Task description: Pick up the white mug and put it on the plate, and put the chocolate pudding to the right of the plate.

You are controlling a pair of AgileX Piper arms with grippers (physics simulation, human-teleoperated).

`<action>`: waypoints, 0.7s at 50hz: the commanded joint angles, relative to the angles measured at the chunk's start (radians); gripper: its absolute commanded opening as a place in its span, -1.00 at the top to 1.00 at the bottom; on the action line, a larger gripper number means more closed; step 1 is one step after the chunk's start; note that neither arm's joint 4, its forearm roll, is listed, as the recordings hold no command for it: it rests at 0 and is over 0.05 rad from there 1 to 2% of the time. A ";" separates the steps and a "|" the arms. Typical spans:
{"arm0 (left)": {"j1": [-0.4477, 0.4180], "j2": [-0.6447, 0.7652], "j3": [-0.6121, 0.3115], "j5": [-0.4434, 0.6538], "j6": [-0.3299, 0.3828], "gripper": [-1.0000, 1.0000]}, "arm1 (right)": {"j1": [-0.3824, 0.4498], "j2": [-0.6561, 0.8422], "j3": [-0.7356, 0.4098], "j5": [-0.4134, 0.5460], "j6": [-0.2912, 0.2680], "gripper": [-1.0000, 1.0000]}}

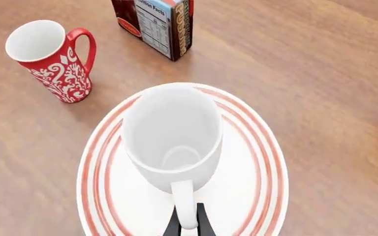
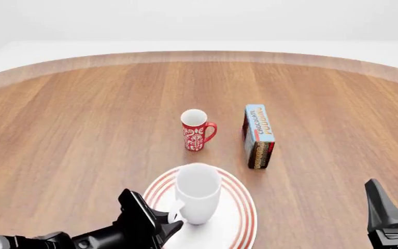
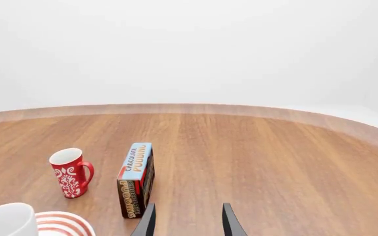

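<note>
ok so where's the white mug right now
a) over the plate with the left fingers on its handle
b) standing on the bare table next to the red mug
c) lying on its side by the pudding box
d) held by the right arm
a: the white mug sits upright over the plate, and the left gripper has its fingers closed around the mug's handle; whether it touches the plate yet isn't clear.
</note>
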 commanded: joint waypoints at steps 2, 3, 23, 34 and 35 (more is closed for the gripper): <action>-0.008 0.030 0.003 -0.033 -0.021 1.00 | -0.001 0.000 0.000 0.000 0.001 -1.00; -0.010 0.032 0.003 -0.035 -0.024 1.00 | 0.000 0.000 0.000 0.000 0.000 -1.00; -0.006 0.040 0.009 -0.043 -0.031 -1.00 | -0.001 0.000 0.001 0.000 0.000 -1.00; -0.011 0.025 0.007 -0.028 -0.030 -1.00 | 0.000 0.000 0.001 0.000 0.001 -1.00; -0.012 0.018 0.005 -0.022 -0.028 -1.00 | 0.000 0.000 0.001 0.000 0.001 -1.00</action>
